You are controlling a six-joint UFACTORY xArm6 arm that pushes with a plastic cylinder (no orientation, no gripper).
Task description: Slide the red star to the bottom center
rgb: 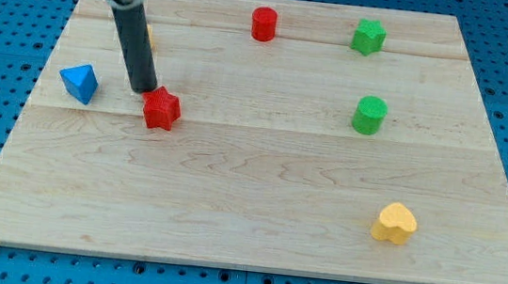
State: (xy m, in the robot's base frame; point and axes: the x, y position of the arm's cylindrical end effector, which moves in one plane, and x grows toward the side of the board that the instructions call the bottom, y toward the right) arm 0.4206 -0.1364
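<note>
The red star (161, 110) lies on the wooden board (257, 199) at the view's left, a little above mid-height. My tip (143, 90) stands just up and left of the star, touching or nearly touching its upper left edge. The dark rod rises from there toward the view's top left.
A blue block (79, 82) lies left of my tip. A red cylinder (264, 24) sits at the top centre. A green star-like block (368, 37) is at the top right, a green cylinder (368, 115) below it. A yellow heart-like block (395, 223) lies at the lower right. An orange block is partly hidden behind the rod.
</note>
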